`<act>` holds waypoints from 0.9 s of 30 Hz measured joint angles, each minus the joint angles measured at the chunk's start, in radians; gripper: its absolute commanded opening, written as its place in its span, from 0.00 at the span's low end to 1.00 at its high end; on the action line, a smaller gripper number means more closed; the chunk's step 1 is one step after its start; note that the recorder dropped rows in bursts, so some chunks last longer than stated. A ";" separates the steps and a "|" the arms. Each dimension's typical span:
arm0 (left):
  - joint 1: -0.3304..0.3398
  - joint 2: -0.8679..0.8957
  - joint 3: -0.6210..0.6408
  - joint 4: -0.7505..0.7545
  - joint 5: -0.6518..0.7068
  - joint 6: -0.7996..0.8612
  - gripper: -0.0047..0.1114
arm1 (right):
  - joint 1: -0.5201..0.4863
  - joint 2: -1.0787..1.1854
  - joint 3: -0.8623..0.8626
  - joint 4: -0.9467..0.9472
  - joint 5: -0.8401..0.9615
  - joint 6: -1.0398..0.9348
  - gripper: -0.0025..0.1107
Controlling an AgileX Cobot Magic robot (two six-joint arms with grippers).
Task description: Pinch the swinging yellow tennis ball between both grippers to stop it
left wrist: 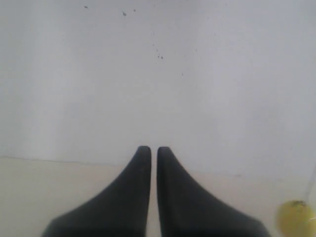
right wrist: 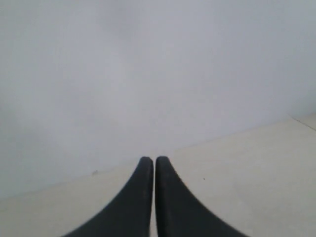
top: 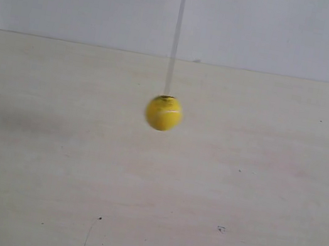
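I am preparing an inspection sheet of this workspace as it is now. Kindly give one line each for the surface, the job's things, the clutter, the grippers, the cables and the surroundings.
Surface: pale wooden tabletop, bare apart from a few small dark specks.
Job's things: bright yellow tennis ball hangs over the tabletop on a thin string; slightly blurred; nothing touches it.
Clutter: nothing seen.
Grippers: left gripper, black tapered jaws almost together, nothing between them, the ball off to one side at the edge of its view. Right gripper, jaws the same, no ball in its view. Neither shows in the exterior view.
Cables: nothing seen.
Surroundings: plain light grey wall behind the tabletop.
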 measured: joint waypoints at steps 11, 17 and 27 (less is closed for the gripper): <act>0.000 0.000 0.000 0.048 -0.267 -0.081 0.08 | 0.000 -0.002 0.000 0.000 -0.319 0.075 0.02; 0.000 0.007 -0.051 0.109 -0.320 -0.111 0.08 | 0.000 0.009 -0.037 -0.006 -0.367 0.075 0.02; 0.000 0.231 -0.230 0.167 -0.398 -0.131 0.08 | 0.000 0.266 -0.300 -0.081 -0.378 0.077 0.02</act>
